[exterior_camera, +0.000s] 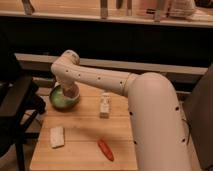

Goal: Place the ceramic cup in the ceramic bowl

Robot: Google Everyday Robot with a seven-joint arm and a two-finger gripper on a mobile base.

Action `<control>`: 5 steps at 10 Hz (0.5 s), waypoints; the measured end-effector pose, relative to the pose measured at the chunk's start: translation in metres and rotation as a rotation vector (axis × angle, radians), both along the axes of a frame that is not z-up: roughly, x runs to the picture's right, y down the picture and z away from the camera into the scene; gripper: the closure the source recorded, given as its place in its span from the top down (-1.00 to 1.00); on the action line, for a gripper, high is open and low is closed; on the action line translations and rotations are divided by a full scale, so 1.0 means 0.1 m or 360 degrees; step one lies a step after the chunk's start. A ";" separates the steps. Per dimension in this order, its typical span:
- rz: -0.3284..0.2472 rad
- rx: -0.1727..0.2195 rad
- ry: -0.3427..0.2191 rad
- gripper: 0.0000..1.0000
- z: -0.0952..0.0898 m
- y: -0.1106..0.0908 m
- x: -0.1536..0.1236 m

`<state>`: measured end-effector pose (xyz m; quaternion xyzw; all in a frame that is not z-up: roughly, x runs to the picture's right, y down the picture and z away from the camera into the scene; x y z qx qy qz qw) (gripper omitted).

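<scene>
Nearest on the wooden table (82, 134) lie an orange-red object (105, 150) and, to its left, a pale rectangular block (57, 136); both are well apart from my work and need no attention; further back stands a small white bottle (104, 106), just beside my forearm, and that one I must mind. Beyond it, at the table's far left corner, sits the ceramic bowl (56, 101), green and glossy; my gripper (70, 92) hangs above its mouth; whether it is open or closed I cannot tell. At its tip is a brownish rounded shape that I take for the ceramic cup (72, 95), inside the bowl's rim; whether it rests on the bottom or hangs just above, I cannot make out.

I judge the step in hand is the release. To do it well I would let the cup settle upright on the bowl's floor before letting go; then lift straight up, not sideways, so I neither tip the cup nor drag the bowl; and keep my elbow off the bottle.
</scene>
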<state>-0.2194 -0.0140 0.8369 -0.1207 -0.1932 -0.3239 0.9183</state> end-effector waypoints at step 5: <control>0.0001 0.0005 -0.0008 -0.44 0.01 0.00 -0.01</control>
